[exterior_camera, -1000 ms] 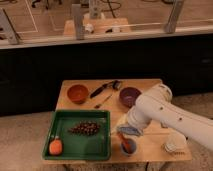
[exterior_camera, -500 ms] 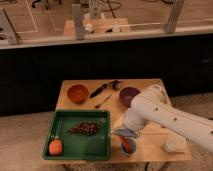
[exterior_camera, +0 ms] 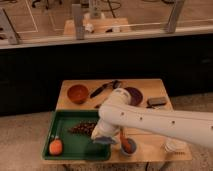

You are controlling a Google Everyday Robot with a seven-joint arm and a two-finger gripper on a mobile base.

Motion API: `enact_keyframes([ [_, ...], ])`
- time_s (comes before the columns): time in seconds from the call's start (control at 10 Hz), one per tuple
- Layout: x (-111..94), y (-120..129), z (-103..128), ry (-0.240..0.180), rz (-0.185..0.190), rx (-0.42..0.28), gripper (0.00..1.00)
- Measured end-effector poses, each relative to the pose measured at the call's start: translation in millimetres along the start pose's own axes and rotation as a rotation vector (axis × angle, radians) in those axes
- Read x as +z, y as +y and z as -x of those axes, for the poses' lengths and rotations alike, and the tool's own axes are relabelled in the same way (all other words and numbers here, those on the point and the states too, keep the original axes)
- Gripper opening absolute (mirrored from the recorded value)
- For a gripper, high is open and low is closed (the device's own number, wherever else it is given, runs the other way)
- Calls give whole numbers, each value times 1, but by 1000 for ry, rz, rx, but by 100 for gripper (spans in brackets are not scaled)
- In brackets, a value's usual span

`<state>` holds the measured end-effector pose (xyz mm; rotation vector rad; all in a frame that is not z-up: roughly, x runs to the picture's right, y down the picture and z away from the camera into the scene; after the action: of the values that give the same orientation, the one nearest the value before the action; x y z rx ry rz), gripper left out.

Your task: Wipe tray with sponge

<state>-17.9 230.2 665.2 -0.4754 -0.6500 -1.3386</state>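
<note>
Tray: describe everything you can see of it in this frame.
The tray is large, green and rectangular, plastic by its look, with a raised rim. It lies flat on the front left part of the wooden table. A dark clump sits toward its far side and a small orange thing in its near left corner. The gripper, shut on the blue-grey sponge, is over its right edge; contact cannot be told.

Claw (exterior_camera: 103, 136) gripping sponge (exterior_camera: 106, 140), tray's (exterior_camera: 73, 146) right, dark pile (exterior_camera: 82, 128) beside
</note>
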Motion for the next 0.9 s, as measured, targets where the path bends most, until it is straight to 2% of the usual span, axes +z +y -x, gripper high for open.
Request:
enact_keyframes([
  [0.4,14,-43,12,11,32,-44,0],
  [0.6,29,-46,8,19,49,-34,0],
  [0.9,57,-48,5,5,67,-33,0],
])
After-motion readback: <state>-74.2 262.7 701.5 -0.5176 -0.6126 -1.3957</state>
